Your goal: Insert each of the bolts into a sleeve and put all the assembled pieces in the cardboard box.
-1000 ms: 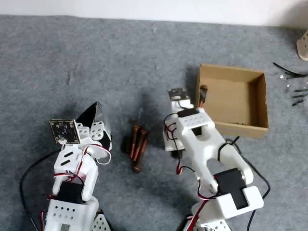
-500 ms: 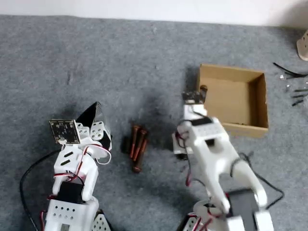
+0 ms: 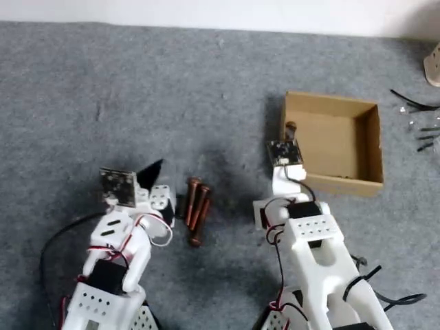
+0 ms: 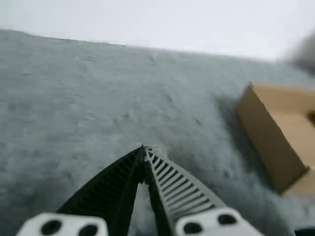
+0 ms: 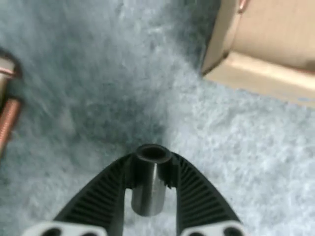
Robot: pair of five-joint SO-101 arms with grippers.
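My two arms stand side by side on the grey carpet [image 3: 137,82]. My left gripper [image 4: 144,152] has its ribbed jaws pressed together at the tips with nothing between them, and it hangs well above the carpet. In the high view it [image 3: 152,170] lies just beside the copper-coloured bolts [image 3: 196,206], which lie together on the carpet between my arms.

My right gripper [image 5: 151,162] is clamped on a dark metal sleeve [image 5: 147,196]. The sleeve's open bore faces outward past the fingertips. The gripper is above the carpet, near the corner of the cardboard box [image 5: 256,73]. The bolts [image 5: 7,118] lie well off to the other side. My right arm [image 3: 309,234] points toward the near wall of the box [image 3: 375,148].

One copper-coloured piece [image 3: 290,128] rests inside the box, against its left wall. My left wrist view shows the box [image 4: 266,142] farther off.
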